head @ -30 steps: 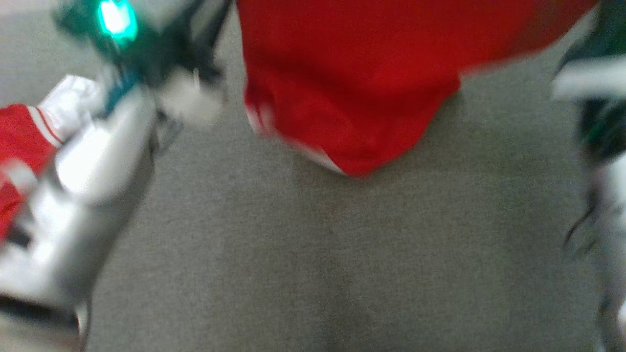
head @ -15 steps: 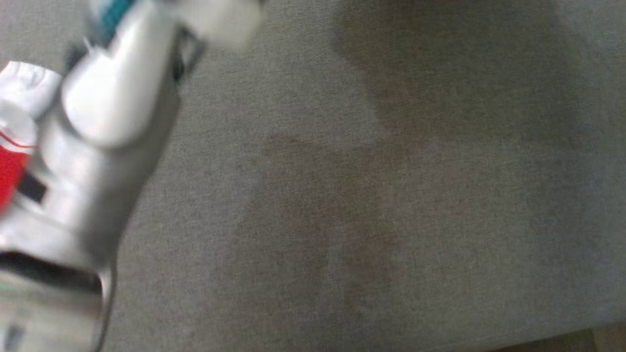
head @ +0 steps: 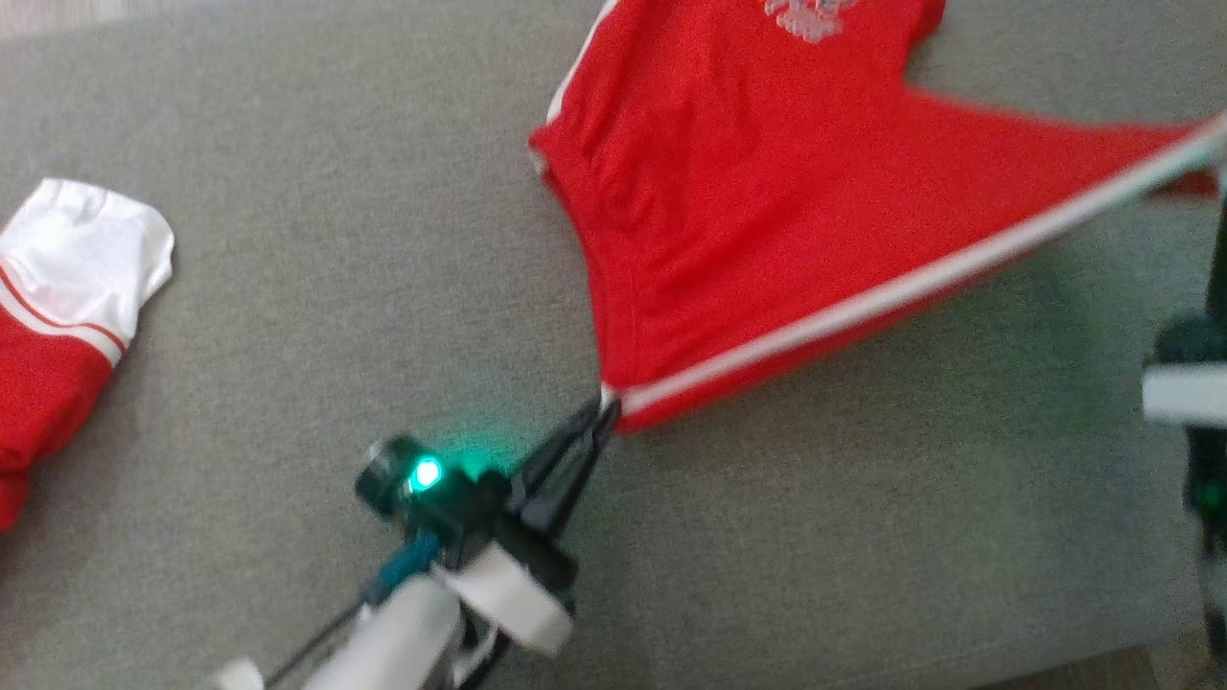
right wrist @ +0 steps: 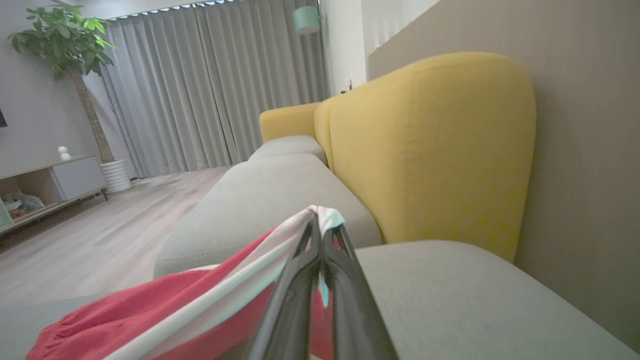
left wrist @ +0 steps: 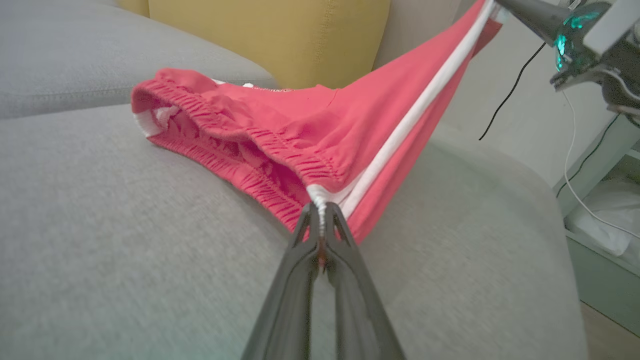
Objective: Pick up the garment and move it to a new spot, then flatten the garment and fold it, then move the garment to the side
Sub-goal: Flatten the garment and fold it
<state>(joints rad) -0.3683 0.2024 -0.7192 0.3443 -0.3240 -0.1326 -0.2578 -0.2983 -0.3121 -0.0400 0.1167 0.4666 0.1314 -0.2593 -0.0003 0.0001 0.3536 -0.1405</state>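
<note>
Garments: two on the grey sofa seat (head: pixel 288 316). Red shorts (head: pixel 748 211) are strung between both sets of jaws, and one red-and-white piece (head: pixel 67 287) lies well off to the outer side of the left jaws.
Left gripper (left wrist: pixel 320 212): pinched tight on the waistband corner, right where the single white stripe (left wrist: pixel 415 115) begins.
Right gripper (right wrist: pixel 321 220): clamped on the far white end of that stripe, raised above the seat.
Shorts' place: the stripe edge is taut from one pinch to the other, and the rest sags beyond the left jaws onto the seat, waistband resting there.
Yellow back cushions (right wrist: pixel 430 150): two, beyond the right jaws.
</note>
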